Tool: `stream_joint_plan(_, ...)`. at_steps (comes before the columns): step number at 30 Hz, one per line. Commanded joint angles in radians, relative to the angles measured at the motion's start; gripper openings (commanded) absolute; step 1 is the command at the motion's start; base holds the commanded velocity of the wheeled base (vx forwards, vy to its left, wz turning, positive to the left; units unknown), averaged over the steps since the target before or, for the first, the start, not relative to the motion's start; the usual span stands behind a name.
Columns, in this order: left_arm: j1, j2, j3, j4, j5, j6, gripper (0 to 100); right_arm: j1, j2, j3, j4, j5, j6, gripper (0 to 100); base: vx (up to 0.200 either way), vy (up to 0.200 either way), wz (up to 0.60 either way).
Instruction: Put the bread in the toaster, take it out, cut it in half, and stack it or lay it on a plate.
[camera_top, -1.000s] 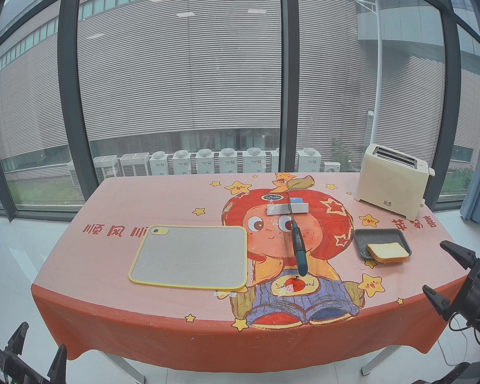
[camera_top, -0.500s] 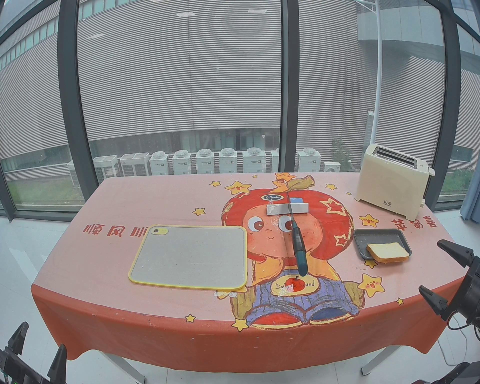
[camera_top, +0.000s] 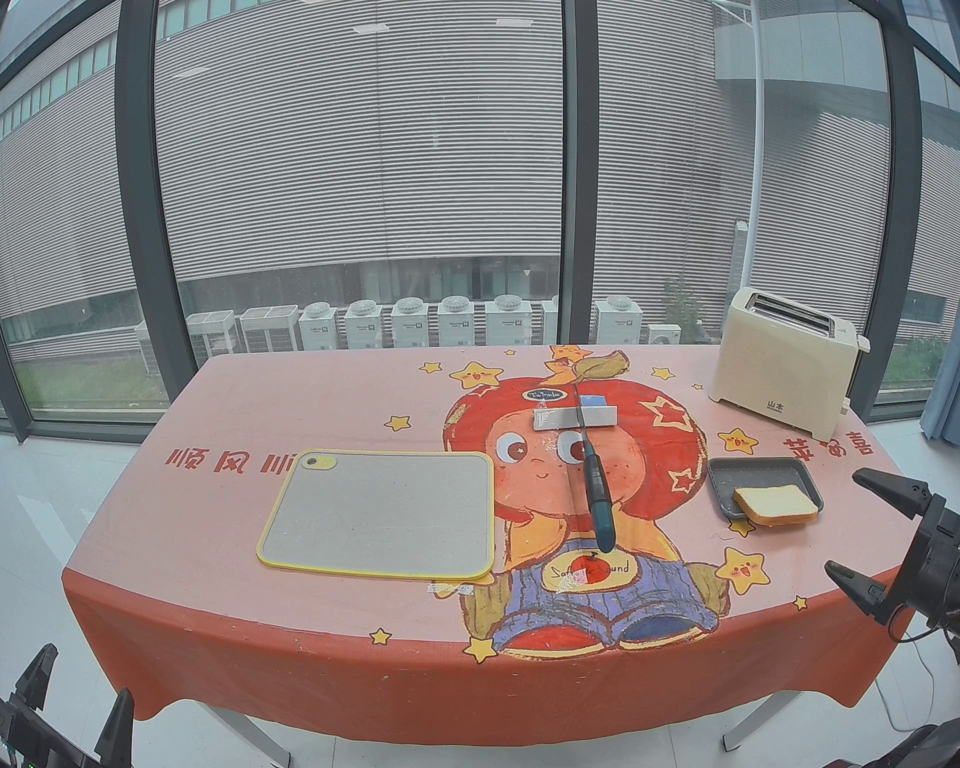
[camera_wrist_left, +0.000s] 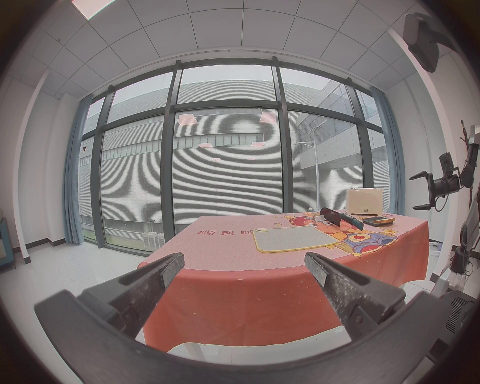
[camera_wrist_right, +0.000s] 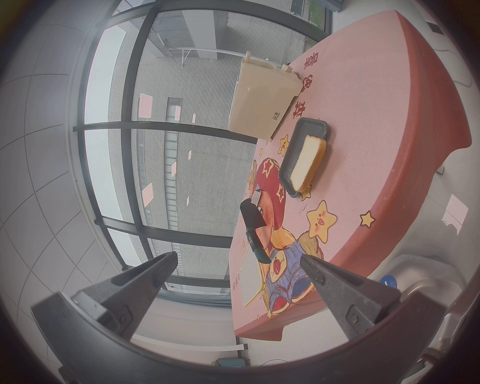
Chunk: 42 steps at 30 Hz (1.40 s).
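Tablecloth (camera_top: 250, 400) of matte salmon-orange fabric drapes a round-cornered table across the middle of the head view, printed with a big cartoon apple-headed figure and yellow stars. Left of centre lies the cutting board (camera_top: 380, 512), a flat grey rectangle with rounded corners and a thin yellow rim. At the upper right of the cloth stands the toaster (camera_top: 785, 362), a smooth cream box with two dark slots on top. Below it sits the plate (camera_top: 735, 478), a shallow dark rectangular tray, and on its lower right part rests the bread (camera_top: 775, 503), one thick pale slice with a tan crust. The knife (camera_top: 598, 495) lies near the centre of the cloth, its blue handle pointing toward the bottom of the frame and its blade across a small grey rest (camera_top: 555, 416). The right gripper (camera_top: 841, 521), black and angular, hangs at the right edge of the frame with its jaws spread wide and nothing between them; the bread lies just left of the upper finger, apart from it and outside the gap. The left gripper (camera_top: 80, 690) sits at the lower left corner, off the table, jaws likewise parted and empty, well apart from the bread. Since a second ago the right gripper has shifted left and slightly up in the frame, nearer the plate; the things on the table lie as before.
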Motion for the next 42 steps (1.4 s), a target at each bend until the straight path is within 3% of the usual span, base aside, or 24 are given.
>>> stream_joint_plan(1, 0.000, 0.001, 0.018, 0.001, 0.000, 0.000, 100, -0.004, -0.064, 0.042, 0.005, 0.002, -0.003, 100, 0.000, 0.000, 0.00)
stream_joint_plan(6, 0.000, 0.001, 0.018, -0.001, -0.001, 0.000, 100, -0.039, 0.000, 0.039, -0.001, 0.006, -0.019, 100, 0.000, 0.000, 0.00)
stream_joint_plan(13, 0.000, 0.001, 0.018, 0.001, 0.000, 0.000, 100, -0.088, 0.086, 0.056, -0.073, 0.058, -0.019, 100, 0.000, 0.000, 0.00)
stream_joint_plan(24, 0.000, 0.001, 0.018, 0.001, 0.000, -0.001, 100, -0.143, 0.232, 0.077, -0.191, 0.075, -0.020, 100, 0.000, 0.000, 0.00)
stream_joint_plan(41, -0.001, 0.001, 0.018, 0.001, 0.000, 0.000, 100, -0.185, 0.353, 0.077, -0.262, 0.086, -0.020, 100, 0.000, 0.000, 0.00)
stream_joint_plan(42, 0.000, 0.001, 0.018, 0.001, 0.000, 0.000, 100, -0.194, 0.362, 0.077, -0.262, 0.117, -0.020, 100, 0.000, 0.000, 0.00)
